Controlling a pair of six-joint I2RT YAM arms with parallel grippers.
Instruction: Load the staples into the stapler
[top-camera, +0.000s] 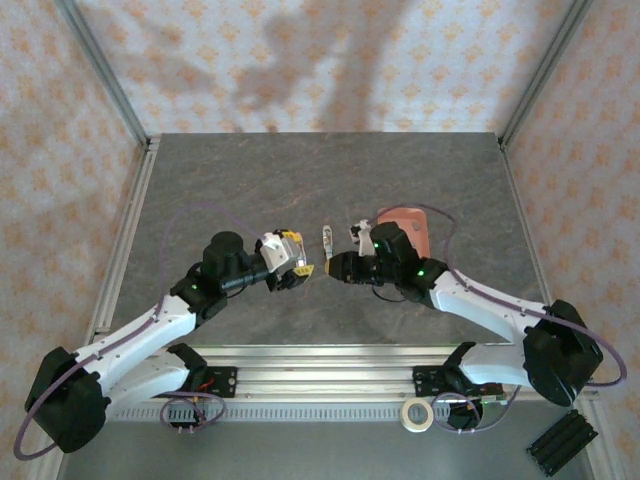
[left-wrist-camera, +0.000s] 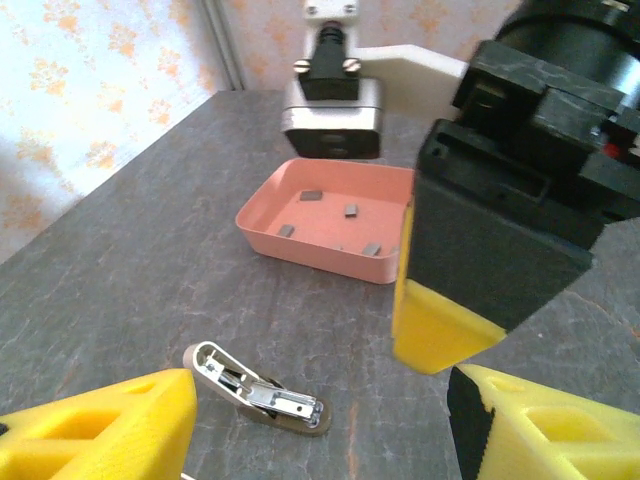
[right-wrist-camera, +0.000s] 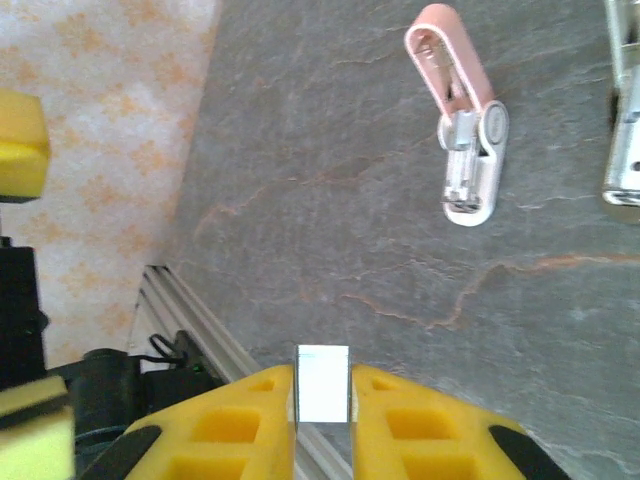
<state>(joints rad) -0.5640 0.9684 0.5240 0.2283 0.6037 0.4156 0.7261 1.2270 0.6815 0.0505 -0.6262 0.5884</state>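
Stapler (right-wrist-camera: 465, 140) lies hinged open on the table (right-wrist-camera: 330, 200), between both claws. Likely light, slick plastic that would skid, so pin the pink body by its sides. Right claw (right-wrist-camera: 322, 372) clenched on a staple strip (right-wrist-camera: 322, 390), probably brittle; stapler ahead of it, apart. Left claw (top-camera: 303, 268) released, held high above the table. More staples (left-wrist-camera: 351, 210) in the tray (left-wrist-camera: 300, 250).

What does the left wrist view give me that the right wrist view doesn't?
Left wrist: the pink tray holding loose staple strips, with the left jaws open. Right wrist: the right jaws shut on a pale strip, apparently staples. Both: the stapler lying open on the table, nothing touching it.
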